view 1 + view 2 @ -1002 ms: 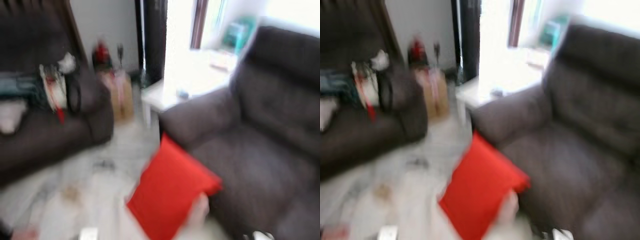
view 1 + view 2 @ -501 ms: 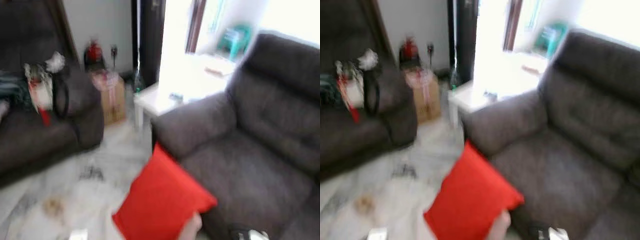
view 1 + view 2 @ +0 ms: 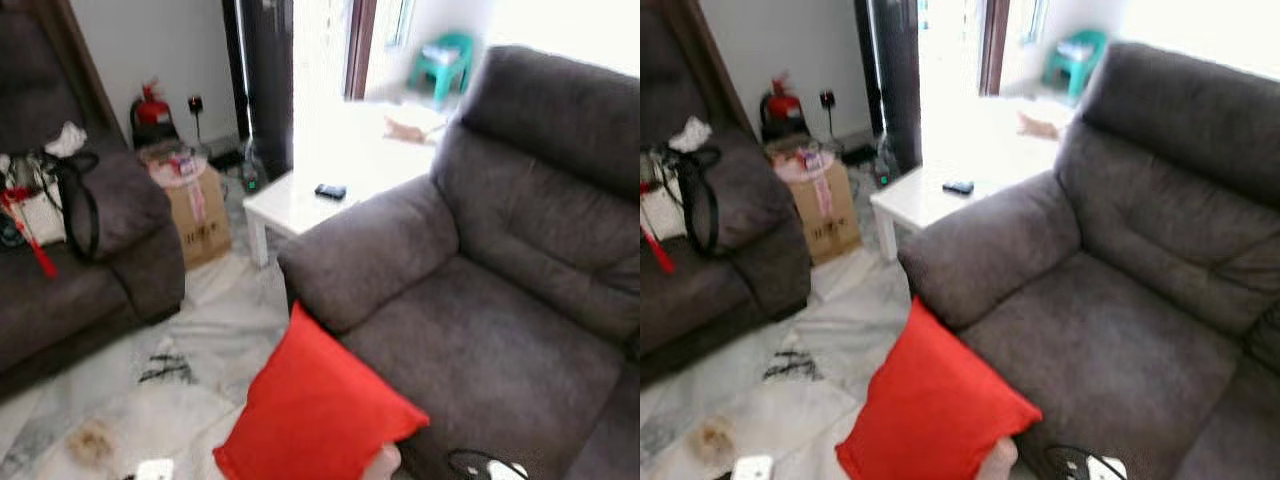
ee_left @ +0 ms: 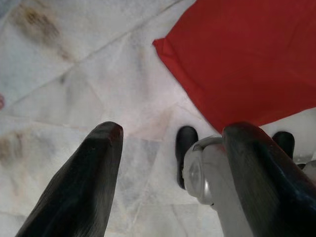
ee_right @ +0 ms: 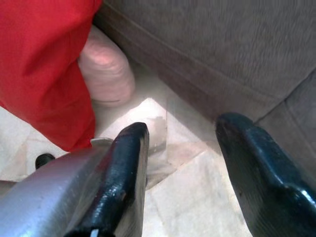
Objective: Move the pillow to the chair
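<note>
**Pillow at the foot of the chair, both grippers spread**

Pillow [image 3: 315, 415], bright red, stands tilted on one corner at the front of the grey chair [image 3: 500, 300], its upper corner near the chair's left armrest and its lower part over the marble floor [image 3: 190, 400]. A pale pink rounded thing [image 5: 106, 71] sits just behind its lower edge, against the chair's base. The left gripper [image 4: 168, 163] hangs above the floor with its two black fingers spread wide and nothing between them, the pillow's corner ahead of it. The right gripper [image 5: 190, 173] is likewise spread and holds nothing, close to the chair's base. Beyond the armrest stands a white side table [image 3: 290, 205] with a small dark object on it, then a cardboard box [image 3: 195, 215], a red fire extinguisher [image 3: 150, 105] and a second dark sofa [image 3: 70, 270] bearing a bag.
</note>
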